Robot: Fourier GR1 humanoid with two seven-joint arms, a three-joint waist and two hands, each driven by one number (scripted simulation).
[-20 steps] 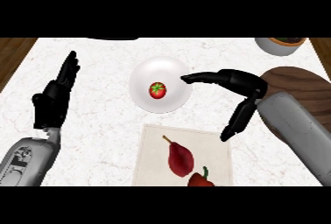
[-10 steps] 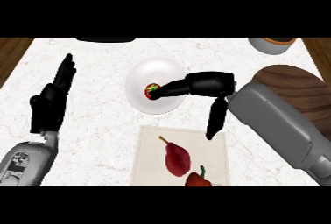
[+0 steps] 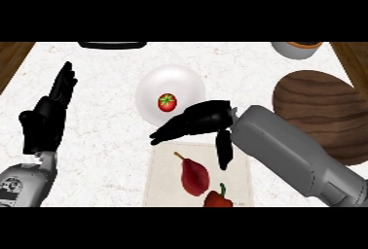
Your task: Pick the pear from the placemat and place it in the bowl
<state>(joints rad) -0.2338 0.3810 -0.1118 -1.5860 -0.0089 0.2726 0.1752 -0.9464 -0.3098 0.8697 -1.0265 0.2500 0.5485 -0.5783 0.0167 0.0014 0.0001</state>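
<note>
Left hand: your black left hand (image 3: 45, 121) stands open with fingers up, well to the left of the pale rectangular placemat (image 3: 161, 187); it is resting, so leave it out of this step.
Dark red pear: the dark red pear (image 3: 194, 176) lies on the placemat, stem pointing up and left, untouched by either hand.
Red pepper: a small red pepper with a green stem (image 3: 218, 198) sits just beside the pear's lower end on the placemat; come in from the pear's upper side so your fingers do not nudge it.
White bowl: the round white bowl (image 3: 173, 86) sits just above the placemat's top edge and already holds a small red tomato (image 3: 167, 102); plan to set the pear beside it.
Right hand: your black right hand (image 3: 197, 122) hovers over the placemat's top edge, fingers stretched leftward and thumb hanging down, holding nothing. Lower it onto the pear's wide body, straddle it with thumb and fingers, then close.
Wooden board: the dark round wooden board (image 3: 323, 114) lies to the right of the placemat, under your forearm's path; lift clear of it.
</note>
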